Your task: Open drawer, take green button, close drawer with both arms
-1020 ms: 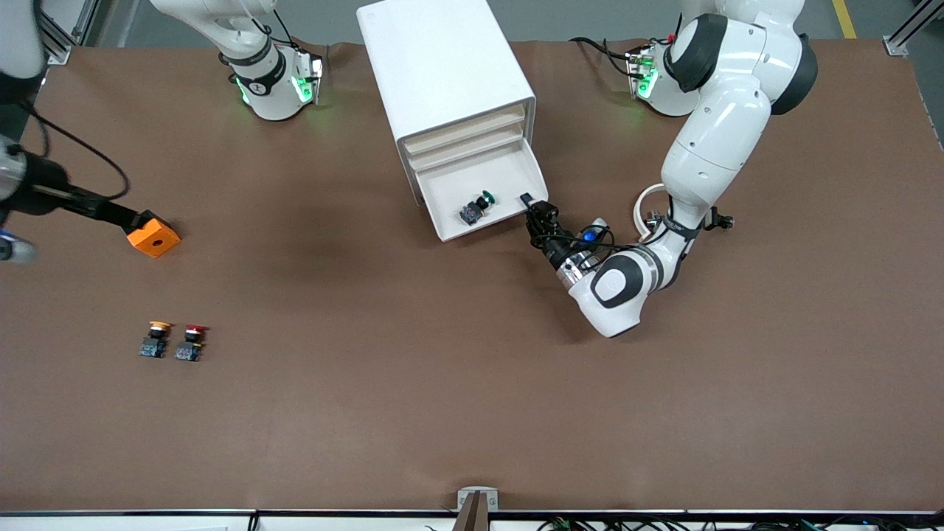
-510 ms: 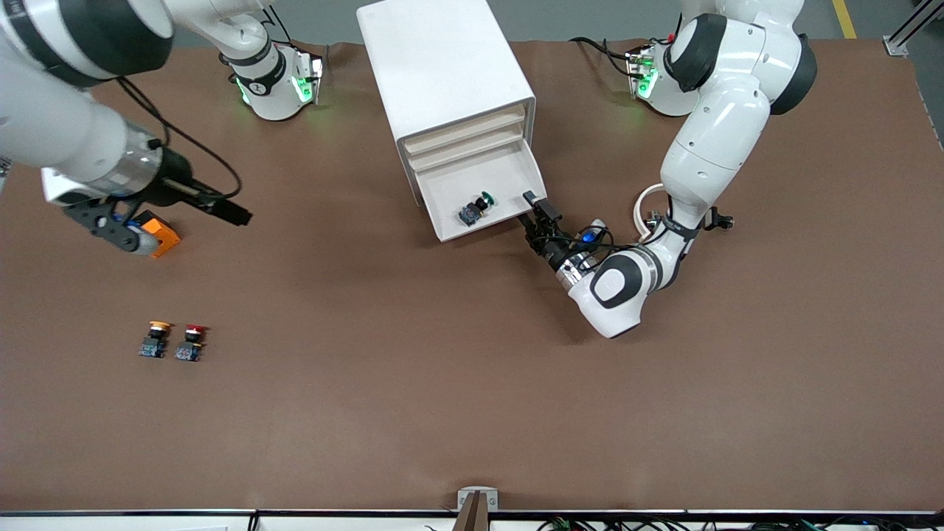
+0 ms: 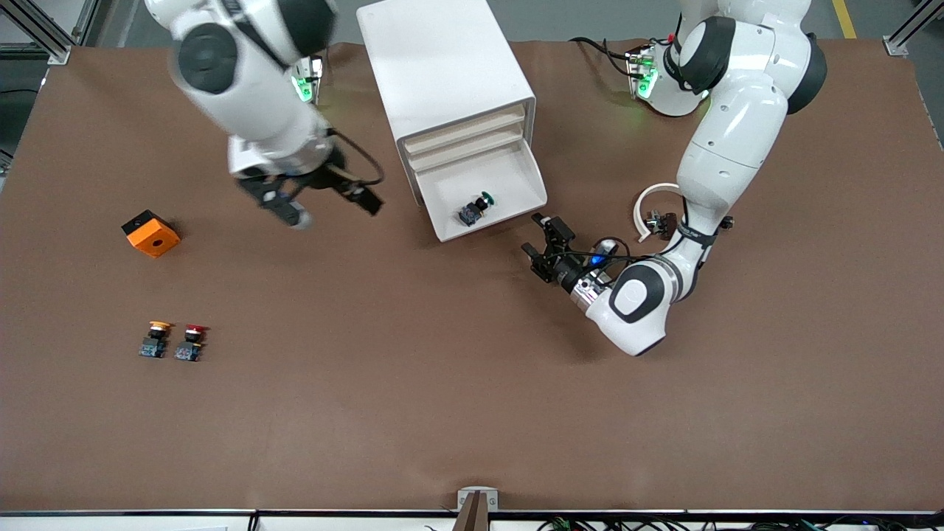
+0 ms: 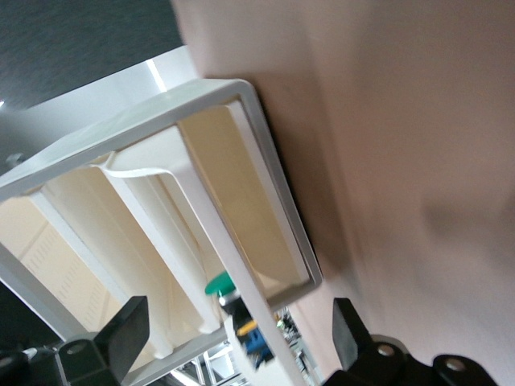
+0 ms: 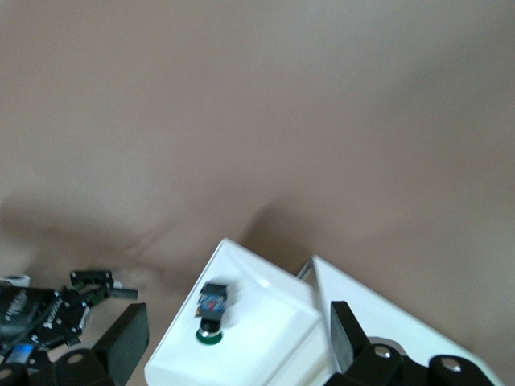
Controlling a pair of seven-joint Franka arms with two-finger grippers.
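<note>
1. Green-capped button point(image 3: 476, 209) lying on its side inside the pulled-out drawer point(image 3: 509, 177), third from the top of the white cabinet point(image 3: 442, 66); untouched, in the same spot as a second ago.
2. Left gripper point(image 3: 546, 248) now low over the bare table just beside the drawer's front corner, toward the left arm's end; fingers spread wide, holding nothing. A second ago clamped at that front edge, since released and backed away.
3. Right gripper point(image 3: 324, 206) now over the table beside the cabinet, toward the right arm's end; fingers apart, empty. Swung in from the table's edge within the last second.
4. Likely meaning: opening step done, picking step beginning, with the right arm heading for the button.
5. Farther off, toward the right arm's end: orange block point(image 3: 150, 234), with yellow-capped button point(image 3: 154, 338) and red-capped button point(image 3: 191, 342) side by side, nearer the front camera.
</note>
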